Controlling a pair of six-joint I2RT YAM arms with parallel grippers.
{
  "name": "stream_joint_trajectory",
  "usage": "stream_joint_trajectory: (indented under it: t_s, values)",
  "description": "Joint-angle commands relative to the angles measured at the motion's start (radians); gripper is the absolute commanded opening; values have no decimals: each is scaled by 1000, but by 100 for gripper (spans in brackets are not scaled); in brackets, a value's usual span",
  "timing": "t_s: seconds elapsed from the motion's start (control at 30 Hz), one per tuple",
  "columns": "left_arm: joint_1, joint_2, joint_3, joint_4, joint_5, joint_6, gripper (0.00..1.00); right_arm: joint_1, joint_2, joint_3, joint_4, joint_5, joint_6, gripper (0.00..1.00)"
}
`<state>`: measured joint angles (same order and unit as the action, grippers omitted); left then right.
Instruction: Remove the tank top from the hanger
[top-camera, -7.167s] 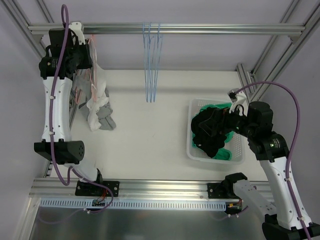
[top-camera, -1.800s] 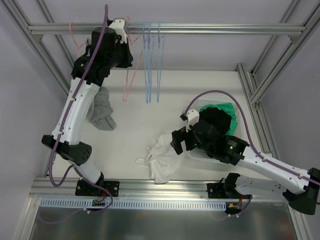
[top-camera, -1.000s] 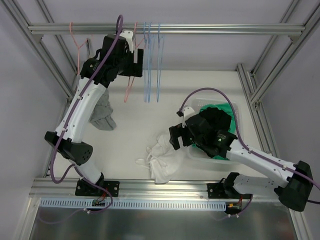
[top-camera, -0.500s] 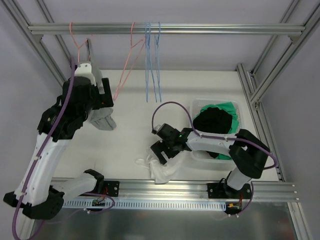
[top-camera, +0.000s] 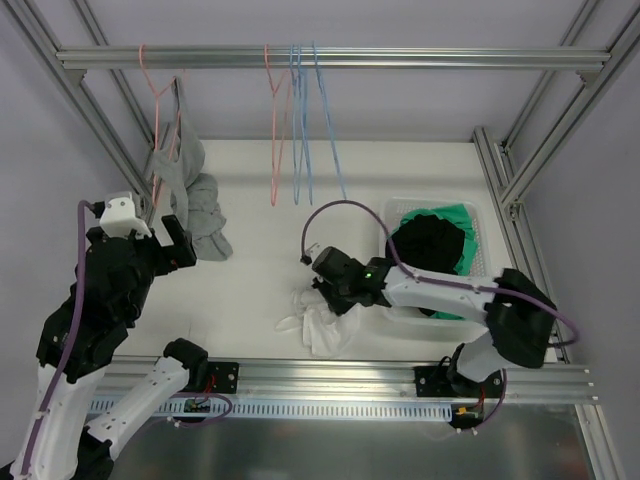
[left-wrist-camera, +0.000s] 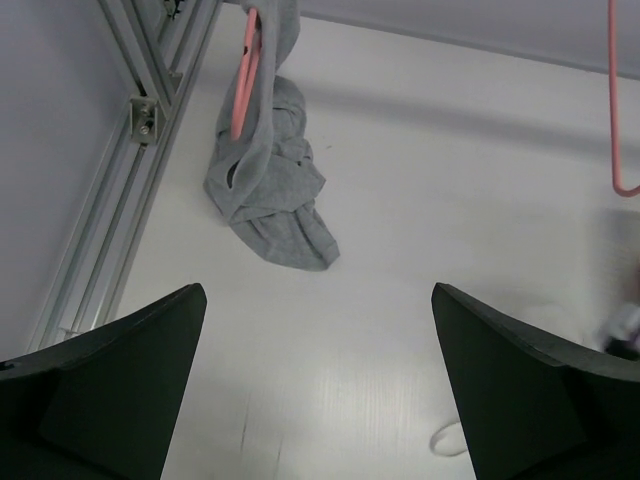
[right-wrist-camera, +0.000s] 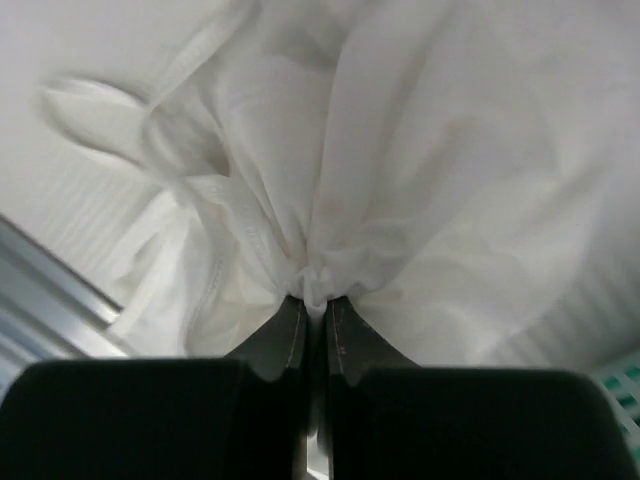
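White tabletop (top-camera: 250, 200) under an aluminium rail (top-camera: 400, 58) is what I have on the overhead feed. Two things have changed in the last second.

My right gripper (right-wrist-camera: 315, 295) hovered spread over the white tank top (top-camera: 325, 325) a moment ago. It has now closed, and the wrist view shows its fingers pressed together on a gathered fold of the white cloth. That top lies crumpled on the table near the front edge, just left of the plastic basket (top-camera: 385, 225). It is fully free of any hanger.

My left arm was up at the rail a second ago and has dropped back to the near left corner. The left gripper (left-wrist-camera: 315, 300) is spread wide and holds nothing. The empty pink hanger (top-camera: 276, 130) it left behind now hangs on the rail beside the blue hangers (top-camera: 303, 120).

I judge the white top's removal finished, with only stowing it left, probably in the basket. A grey tank top (left-wrist-camera: 270, 190) is not yet removed; it hangs from another pink hanger (left-wrist-camera: 243, 80) at the far left, its hem pooled on the table. I expect the left arm to take it next.
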<state>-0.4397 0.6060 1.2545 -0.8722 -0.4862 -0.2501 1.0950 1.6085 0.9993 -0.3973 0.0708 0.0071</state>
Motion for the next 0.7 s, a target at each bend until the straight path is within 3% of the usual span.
stream_joint_trajectory:
  t_s: [0.0, 0.2, 0.43, 0.57, 0.67]
  values:
    - [-8, -38, -104, 22, -72, 9, 99, -4, -275, 21, -4, 119, 1, 0]
    - [-8, -193, -318, 120, -167, -54, 99, -118, -580, 163, -240, 313, -62, 0]
    - [-8, -250, -368, 154, -126, -35, 99, -374, -648, 390, -492, 417, -186, 0]
    - [-8, -249, -374, 157, -114, -35, 99, -501, -631, 380, -495, 373, -211, 0]
    - [-8, -247, -371, 157, -111, -34, 99, -609, -593, 276, -433, 247, -179, 0]
